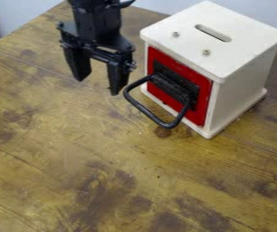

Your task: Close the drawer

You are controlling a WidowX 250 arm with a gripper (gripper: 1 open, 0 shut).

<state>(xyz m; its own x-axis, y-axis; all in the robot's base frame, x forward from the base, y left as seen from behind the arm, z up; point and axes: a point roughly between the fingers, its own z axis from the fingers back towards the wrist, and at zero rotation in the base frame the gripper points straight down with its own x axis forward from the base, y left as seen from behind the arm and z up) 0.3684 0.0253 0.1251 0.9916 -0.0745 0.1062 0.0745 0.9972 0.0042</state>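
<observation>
The red drawer [166,68] sits in a cream-white wooden box [225,54] at the upper right of the table. Its red front panel faces left and front, and a large black loop handle [153,101] hangs out from it over the table. The drawer front sits about flush with the box face. My black gripper [96,74] hangs just left of the handle, fingers pointing down, open and empty. Its right finger [118,78] is close to the handle's left end, not touching it.
The box has a slot [213,33] and small screws on its top. The worn wooden table [92,172] stretches to the front and left. A pale wall or floor shows at the far left corner [14,11].
</observation>
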